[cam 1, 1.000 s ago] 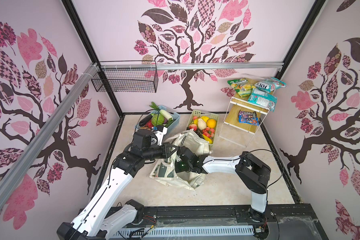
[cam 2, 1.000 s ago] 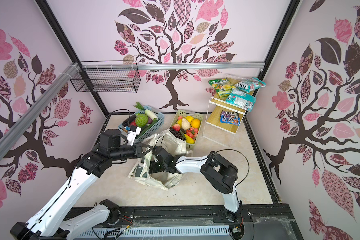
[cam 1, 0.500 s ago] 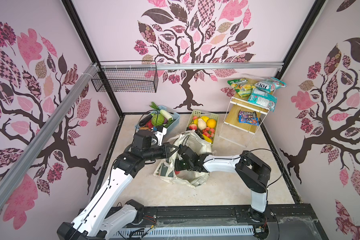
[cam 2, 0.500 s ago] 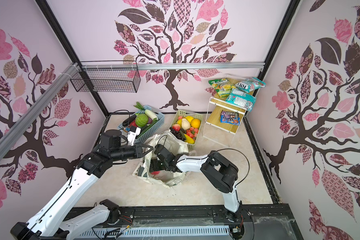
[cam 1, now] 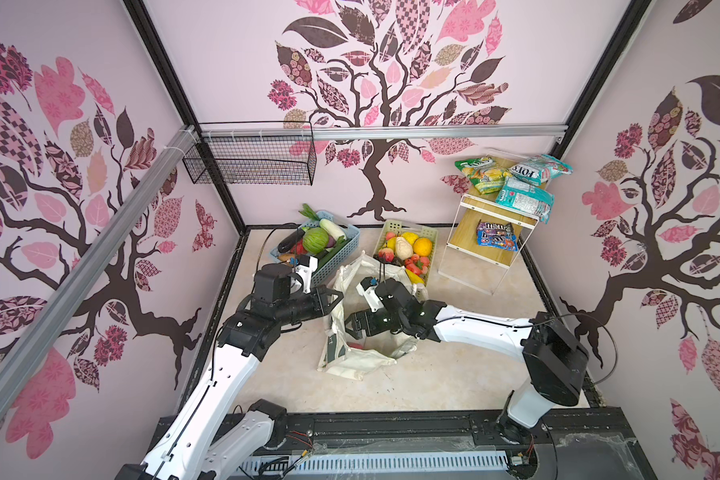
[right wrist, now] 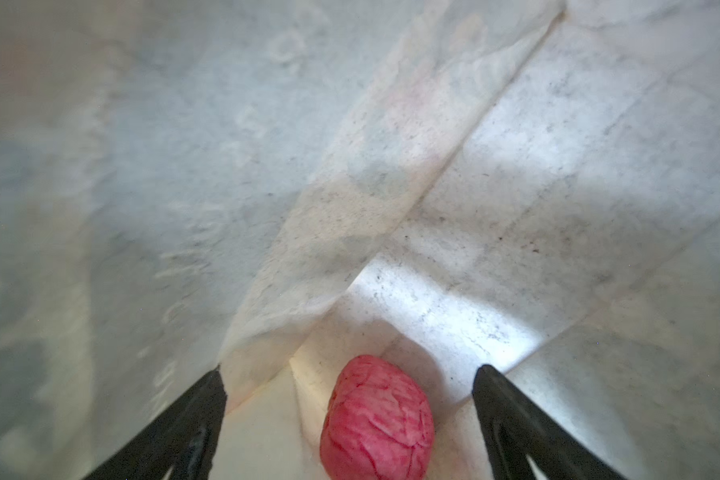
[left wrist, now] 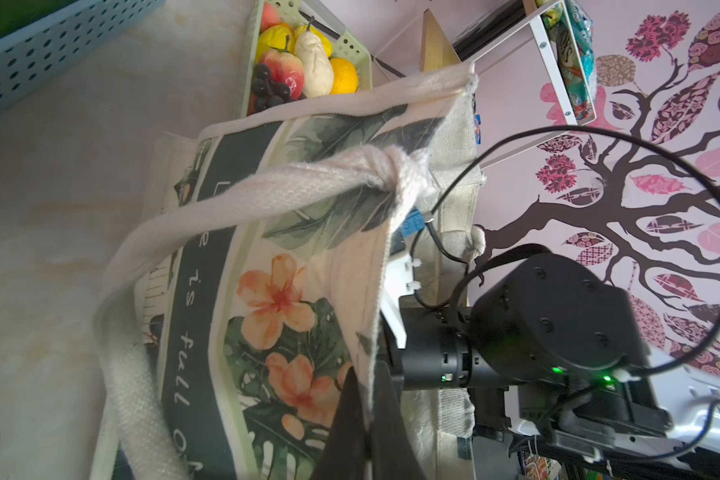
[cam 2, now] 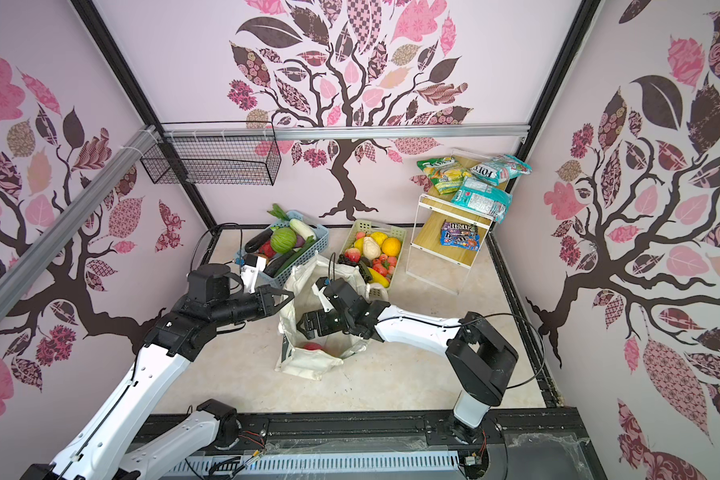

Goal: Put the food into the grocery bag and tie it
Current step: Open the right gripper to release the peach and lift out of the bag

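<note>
Since only one red food piece (right wrist: 377,419) lies on the bottom of the grocery bag (cam 1: 362,361), I judge the task barely started. The bag sits slumped on the floor (cam 1: 433,374), mouth up and open. My right gripper (right wrist: 350,372) is down inside the bag with its fingers spread wide. The red piece lies between them with a gap on each side, not gripped. My left gripper (left wrist: 368,401) is clamped on the bag's rim, canvas edge pinched, holding the mouth open. The handle (left wrist: 242,195) hangs loose outside the bag; nothing is tied.

Left to do, by my reading: the rest of the food, then the tie. Grape bunch (left wrist: 269,89) and banana (cam 1: 414,277) are in the green basket (cam 1: 427,230), just behind the bag, looks to touch it. Cabbage (cam 1: 316,240) and radish (cam 1: 332,227) are in the blue basket (cam 1: 352,237), near, behind the bag on my left arm's side. The blue M&M's packet (cam 1: 497,242) lies on the shelf (cam 1: 466,245), well apart from the bag.

Room is tight inside the bag: canvas walls are close on both sides and a fold sits right by one fingertip (right wrist: 219,376). The only way out is up through the mouth, which would likely sag if my left pinch let go. Bare floor on the bag's near side is free. The far side is crowded by both baskets.
</note>
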{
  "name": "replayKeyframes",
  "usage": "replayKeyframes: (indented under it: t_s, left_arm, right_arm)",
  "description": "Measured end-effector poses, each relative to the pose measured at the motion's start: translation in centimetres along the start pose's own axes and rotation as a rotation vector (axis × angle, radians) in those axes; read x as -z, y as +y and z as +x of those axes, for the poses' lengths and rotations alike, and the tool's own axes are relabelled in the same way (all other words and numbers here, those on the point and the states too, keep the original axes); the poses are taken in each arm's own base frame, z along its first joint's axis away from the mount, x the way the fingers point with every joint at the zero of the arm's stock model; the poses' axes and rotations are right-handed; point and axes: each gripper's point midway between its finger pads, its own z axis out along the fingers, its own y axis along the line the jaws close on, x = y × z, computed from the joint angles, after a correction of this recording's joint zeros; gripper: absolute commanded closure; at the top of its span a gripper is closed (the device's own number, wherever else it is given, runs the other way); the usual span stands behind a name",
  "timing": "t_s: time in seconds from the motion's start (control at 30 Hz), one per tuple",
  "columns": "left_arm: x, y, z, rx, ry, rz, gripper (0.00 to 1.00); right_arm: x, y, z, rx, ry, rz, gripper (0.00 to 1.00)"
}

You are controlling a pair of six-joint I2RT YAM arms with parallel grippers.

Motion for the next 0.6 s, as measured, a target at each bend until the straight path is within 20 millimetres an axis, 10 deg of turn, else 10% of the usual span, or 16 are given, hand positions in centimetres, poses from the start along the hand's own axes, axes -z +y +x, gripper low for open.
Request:
replayKeyframes:
  t_s: [0.6]
  left_arm:
    - [-1.4,2.8,-0.6,0.050,-0.022,-0.083,1.00]
  right_arm:
    - [8.9,3.6,-2.8,0.066,-0.106,-0.116,0.15]
